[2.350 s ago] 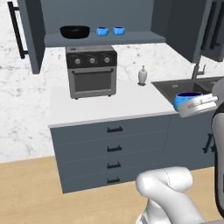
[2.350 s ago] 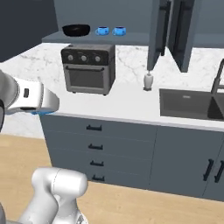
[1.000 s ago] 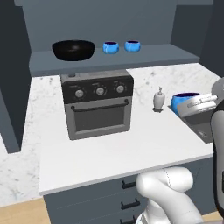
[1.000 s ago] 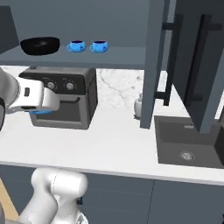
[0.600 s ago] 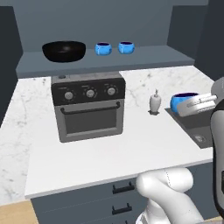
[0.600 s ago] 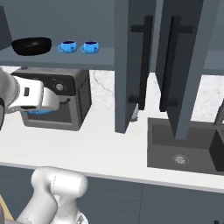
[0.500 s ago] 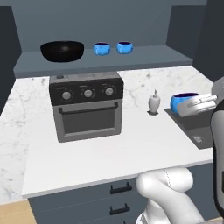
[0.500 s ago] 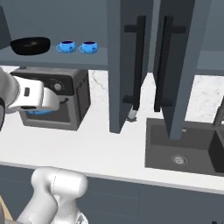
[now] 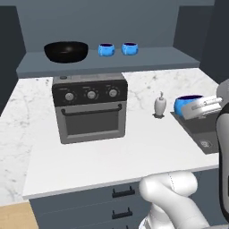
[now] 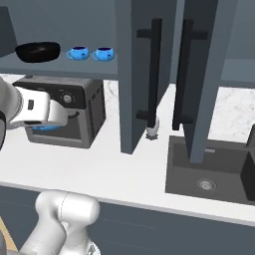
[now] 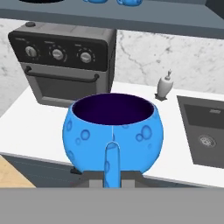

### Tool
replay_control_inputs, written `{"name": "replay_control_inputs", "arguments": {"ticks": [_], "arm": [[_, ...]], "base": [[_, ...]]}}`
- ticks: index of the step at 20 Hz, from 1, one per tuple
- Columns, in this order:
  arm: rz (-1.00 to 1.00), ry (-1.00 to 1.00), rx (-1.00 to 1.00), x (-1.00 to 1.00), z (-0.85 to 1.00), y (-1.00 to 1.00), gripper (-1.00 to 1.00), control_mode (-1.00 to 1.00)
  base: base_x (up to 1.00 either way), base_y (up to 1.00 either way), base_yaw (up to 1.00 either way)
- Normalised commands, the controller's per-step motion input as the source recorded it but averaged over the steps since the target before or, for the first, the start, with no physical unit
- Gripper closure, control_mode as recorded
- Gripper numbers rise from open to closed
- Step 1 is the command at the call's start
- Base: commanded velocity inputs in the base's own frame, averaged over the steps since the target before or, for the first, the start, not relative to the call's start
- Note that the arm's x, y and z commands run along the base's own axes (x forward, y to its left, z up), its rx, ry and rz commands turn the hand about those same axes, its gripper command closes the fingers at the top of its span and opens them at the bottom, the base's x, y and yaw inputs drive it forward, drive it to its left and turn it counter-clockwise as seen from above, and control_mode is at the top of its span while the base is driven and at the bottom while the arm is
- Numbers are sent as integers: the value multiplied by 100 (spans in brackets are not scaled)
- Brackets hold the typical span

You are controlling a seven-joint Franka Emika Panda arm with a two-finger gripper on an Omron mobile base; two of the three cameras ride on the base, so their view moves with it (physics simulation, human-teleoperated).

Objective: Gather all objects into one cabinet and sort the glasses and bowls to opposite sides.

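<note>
Nearest, at the bottom centre of the hand view, the end effector (image 11: 112, 177) is clamped on the handle of a blue cup (image 11: 114, 131), held upright above the counter (image 11: 39, 122). Beyond stands the oven (image 11: 65, 65). Farthest, along the top edge, the cabinet shelf (image 9: 147, 60) carries the black bowl (image 9: 66, 51) at upper left and two more cups (image 9: 117, 48) beside it. The shelf likely lies ahead and above the held cup.
</note>
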Motion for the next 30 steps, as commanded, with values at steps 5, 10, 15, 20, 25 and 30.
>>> {"name": "replay_control_inputs", "arguments": {"ticks": [5, 10, 15, 20, 25, 30], "arm": [[0, 0, 0, 0, 0, 0, 100, 100], [0, 0, 0, 0, 0, 0, 100, 100], [0, 0, 0, 0, 0, 0, 100, 100], [0, 0, 0, 0, 0, 0, 100, 100], [-3, 0, 0, 4, 0, 1, 100, -100], [-21, 0, 0, 46, 15, 0, 100, -100]], "base": [[24, 0, 7], [39, 0, 3], [44, 0, 0], [35, 0, 0], [2, 0, 0], [0, 0, 0]]}}
